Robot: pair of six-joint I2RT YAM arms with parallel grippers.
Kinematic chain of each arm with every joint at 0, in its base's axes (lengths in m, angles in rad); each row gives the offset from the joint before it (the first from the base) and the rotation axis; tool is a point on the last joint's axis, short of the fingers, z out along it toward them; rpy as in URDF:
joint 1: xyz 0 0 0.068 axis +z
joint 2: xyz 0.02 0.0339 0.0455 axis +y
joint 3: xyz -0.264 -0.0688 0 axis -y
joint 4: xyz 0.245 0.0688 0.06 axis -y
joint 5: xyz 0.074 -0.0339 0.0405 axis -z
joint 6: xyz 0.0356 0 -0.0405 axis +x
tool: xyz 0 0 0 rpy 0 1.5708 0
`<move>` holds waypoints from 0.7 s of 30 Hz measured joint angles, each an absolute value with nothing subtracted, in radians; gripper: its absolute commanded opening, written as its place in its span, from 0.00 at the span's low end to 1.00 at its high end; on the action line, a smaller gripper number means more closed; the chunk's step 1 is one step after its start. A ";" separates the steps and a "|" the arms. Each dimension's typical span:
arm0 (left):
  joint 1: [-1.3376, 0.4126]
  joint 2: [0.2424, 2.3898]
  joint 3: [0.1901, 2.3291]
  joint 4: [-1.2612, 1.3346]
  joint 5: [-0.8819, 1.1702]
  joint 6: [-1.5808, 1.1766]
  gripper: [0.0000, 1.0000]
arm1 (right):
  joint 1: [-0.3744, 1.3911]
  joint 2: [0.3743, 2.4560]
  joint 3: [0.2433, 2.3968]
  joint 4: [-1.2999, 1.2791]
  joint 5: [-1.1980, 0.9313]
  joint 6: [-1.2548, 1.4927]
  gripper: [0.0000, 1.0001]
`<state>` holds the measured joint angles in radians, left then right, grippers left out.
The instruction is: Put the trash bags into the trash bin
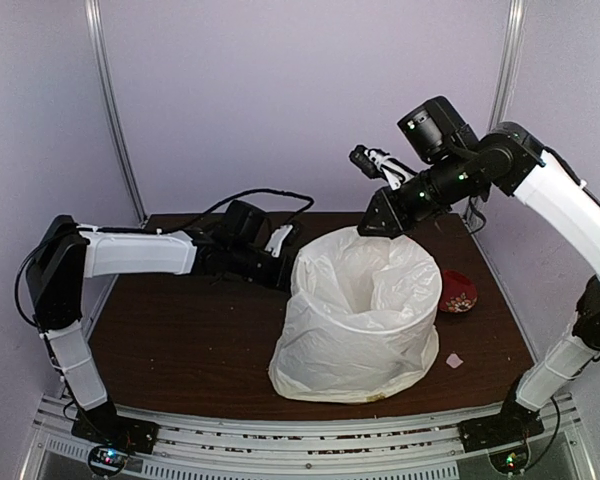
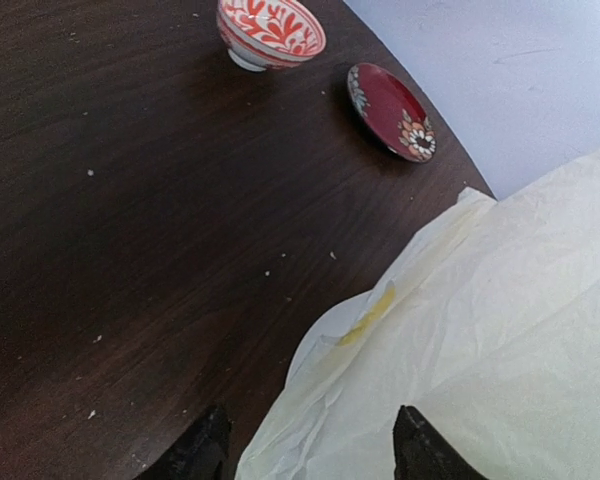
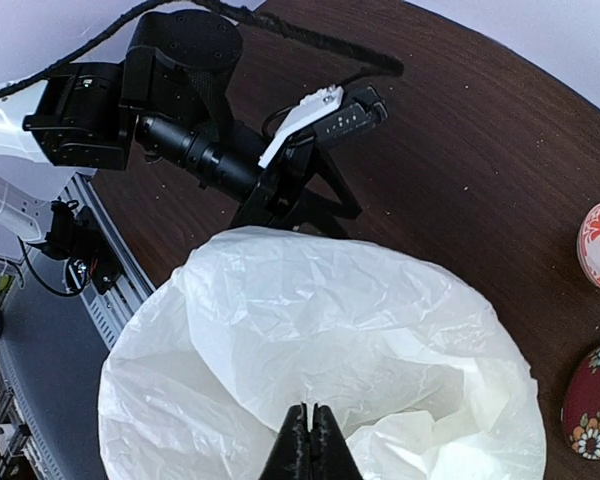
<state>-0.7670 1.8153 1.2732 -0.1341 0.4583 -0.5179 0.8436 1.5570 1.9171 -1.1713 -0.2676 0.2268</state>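
The translucent white trash bag (image 1: 360, 310) stands open-mouthed and draped down to the table, so the trash bin is hidden under it. My right gripper (image 1: 372, 228) hangs over the bag's far rim. In the right wrist view it (image 3: 310, 410) is shut, pinching the thin rim of the bag (image 3: 320, 320). My left gripper (image 1: 288, 270) is low at the bag's far left side. In the left wrist view it (image 2: 310, 455) is open, and the bag's wall (image 2: 480, 340) lies between its fingertips (image 2: 205, 450).
A red-patterned bowl (image 2: 271, 30) and a red dish (image 2: 392, 112) sit on the dark table right of the bag; the dish also shows in the top view (image 1: 458, 292). A small paper scrap (image 1: 454, 360) lies front right. A black cable (image 1: 260, 195) loops at the back.
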 measured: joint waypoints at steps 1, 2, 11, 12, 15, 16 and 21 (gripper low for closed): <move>-0.762 1.806 1.264 -0.136 0.450 -0.519 0.58 | 0.850 1.550 1.917 -1.177 -0.267 0.224 0.00; -0.752 1.788 1.244 -0.134 0.438 -0.524 0.58 | 0.852 1.547 1.917 -1.180 -0.267 0.223 0.00; -0.626 1.570 1.013 -0.156 0.335 -0.575 0.58 | 0.907 1.570 1.871 -1.212 -0.262 0.208 0.00; -0.605 1.546 0.987 -0.149 0.330 -0.580 0.59 | 0.910 1.573 1.860 -1.216 -0.263 0.208 0.00; -0.549 1.480 0.912 -0.150 0.324 -0.594 0.59 | 0.916 1.573 1.820 -1.217 -0.263 0.205 0.00; -0.533 1.466 0.895 -0.153 0.321 -0.596 0.59 | 0.917 1.573 1.804 -1.216 -0.262 0.205 0.00; -0.496 1.451 0.881 -0.165 0.309 -0.588 0.59 | 0.930 1.581 1.725 -1.223 -0.263 0.208 0.00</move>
